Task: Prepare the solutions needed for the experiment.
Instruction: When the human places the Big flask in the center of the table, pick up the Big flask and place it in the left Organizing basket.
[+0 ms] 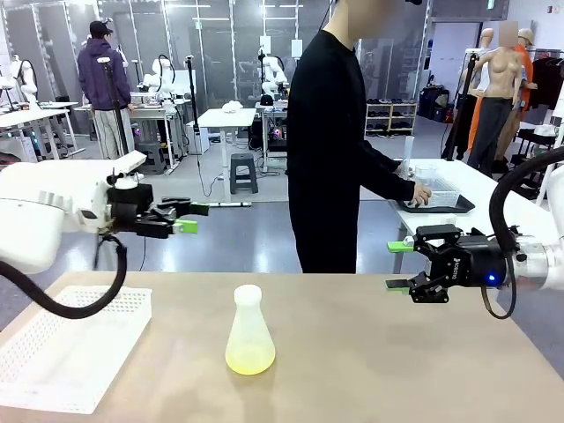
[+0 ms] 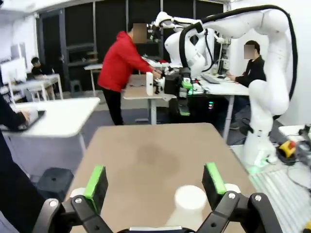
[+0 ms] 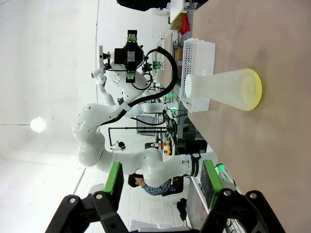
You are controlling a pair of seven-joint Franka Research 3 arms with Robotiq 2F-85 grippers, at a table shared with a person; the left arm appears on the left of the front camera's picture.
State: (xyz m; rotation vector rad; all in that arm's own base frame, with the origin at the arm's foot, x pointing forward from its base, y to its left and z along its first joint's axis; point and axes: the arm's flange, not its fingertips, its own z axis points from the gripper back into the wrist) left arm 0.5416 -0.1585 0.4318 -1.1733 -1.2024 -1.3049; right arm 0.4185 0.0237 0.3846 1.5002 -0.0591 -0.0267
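Note:
A translucent conical flask stands upright at the middle of the tan table, with a shallow layer of pale yellow-green solution in its bottom. My left gripper hovers open, high and to the flask's left, pointing right. At the right, my right gripper is open above the table and faces the flask. The left wrist view shows the flask's mouth low between the open green fingers. In the rolled right wrist view the flask stands well beyond my open right gripper.
A white perforated rack lies at the table's front left. A person in black stands behind the far edge, turned to a side table, one hand in a dark tray. Bare tabletop surrounds the flask.

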